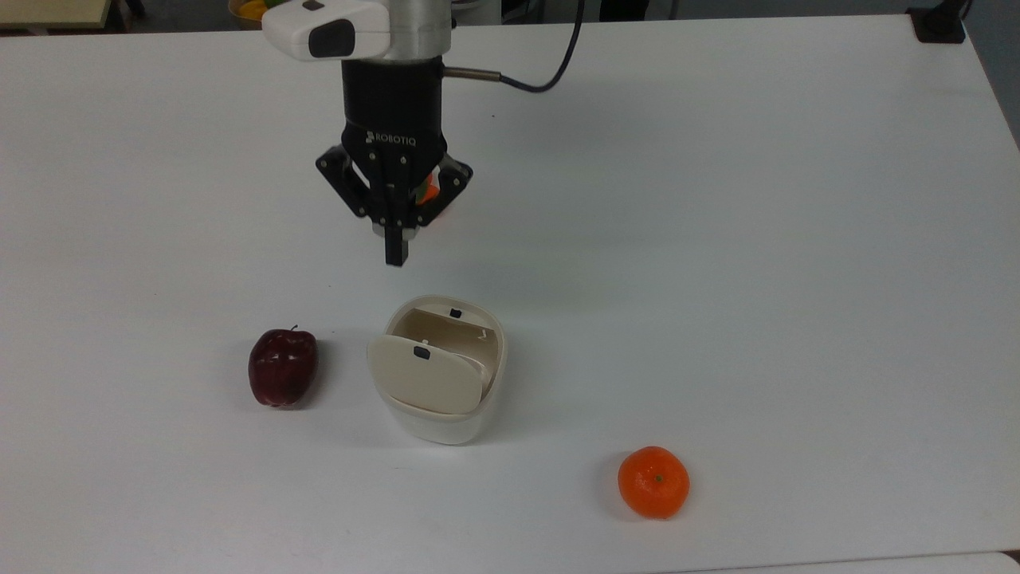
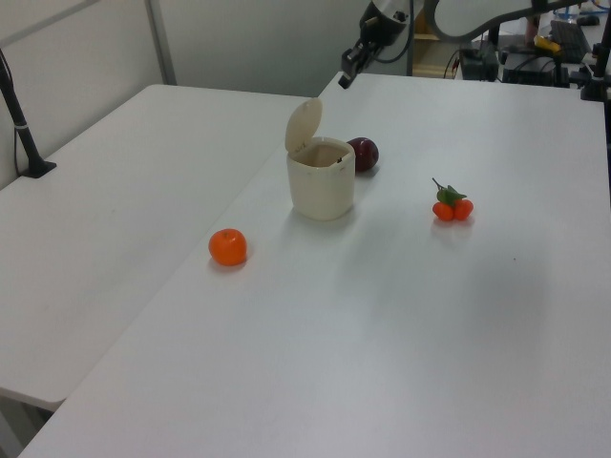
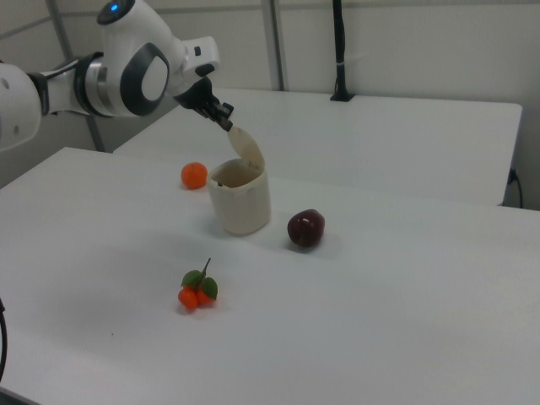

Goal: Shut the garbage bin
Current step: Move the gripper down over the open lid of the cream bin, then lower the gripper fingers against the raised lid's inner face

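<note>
- Gripper [image 1: 396, 253]: upper centre of the top view, black two-finger unit pointing down, fingers pressed together into a single tip, holding nothing. In the right view it appears at upper left, its tip [image 3: 224, 118] close to the upper edge of the raised lid; contact cannot be confirmed from this angle, and the left view suggests a gap.
- Garbage bin [image 1: 443, 418]: lower centre of the top view, cream-white rounded-square tub standing on the table. Open.
- Lid [image 1: 426, 375]: beige, flat, hinged, standing up nearly vertical at the bin's near edge in the top view; small black button on its face. In the left view it rises above the tub at upper centre [image 2: 304, 124].
- Apple [image 1: 282, 367]: dark red, left of the bin in the top view, near but apart from it.
- Orange [image 1: 653, 481]: lower right of the top view, well apart from the bin.
- Small oranges with leaves [image 2: 452, 204]: cluster, right of centre in the left view; in the top view partly hidden behind the gripper.
- Table [image 1: 797, 239]: white, bearing all items.
- Task status, judged: approach stage; lid not yet pushed down.
- Risks, judged:
  - A push landing low on the lid or against the tub wall could tip or slide the light bin, possibly into the apple.
  - A push from the wrong side of the lid would force it further open against its hinge.
  - The narrow closed tip could slip off the lid edge, leaving it upright.
</note>
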Available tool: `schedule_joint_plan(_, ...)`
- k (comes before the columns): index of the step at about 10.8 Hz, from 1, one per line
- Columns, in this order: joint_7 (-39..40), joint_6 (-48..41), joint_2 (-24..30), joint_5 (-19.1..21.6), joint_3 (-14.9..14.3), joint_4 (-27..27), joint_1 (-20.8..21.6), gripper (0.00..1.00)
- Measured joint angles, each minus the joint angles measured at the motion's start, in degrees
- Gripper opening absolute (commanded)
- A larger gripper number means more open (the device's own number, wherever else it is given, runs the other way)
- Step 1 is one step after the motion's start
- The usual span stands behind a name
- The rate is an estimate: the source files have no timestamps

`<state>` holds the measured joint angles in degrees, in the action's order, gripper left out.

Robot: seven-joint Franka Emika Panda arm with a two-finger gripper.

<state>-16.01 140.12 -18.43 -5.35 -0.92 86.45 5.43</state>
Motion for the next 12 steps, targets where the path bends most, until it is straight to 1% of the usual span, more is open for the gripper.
schedule_joint_plan(4,-1.1,16.3,-5.3,0.0,0.0,0.1,-0.1,0.00)
schedule_joint_plan(7,-1.2,24.9,-8.9,0.0,0.0,0.1,-0.6,0.00)
schedule_joint_plan(9,-1.3,27.8,-9.9,0.0,0.0,0.0,-0.8,0.00)
schedule_joint_plan(12,-1.4,28.4,-10.3,0.0,0.0,0.0,-0.8,0.00)
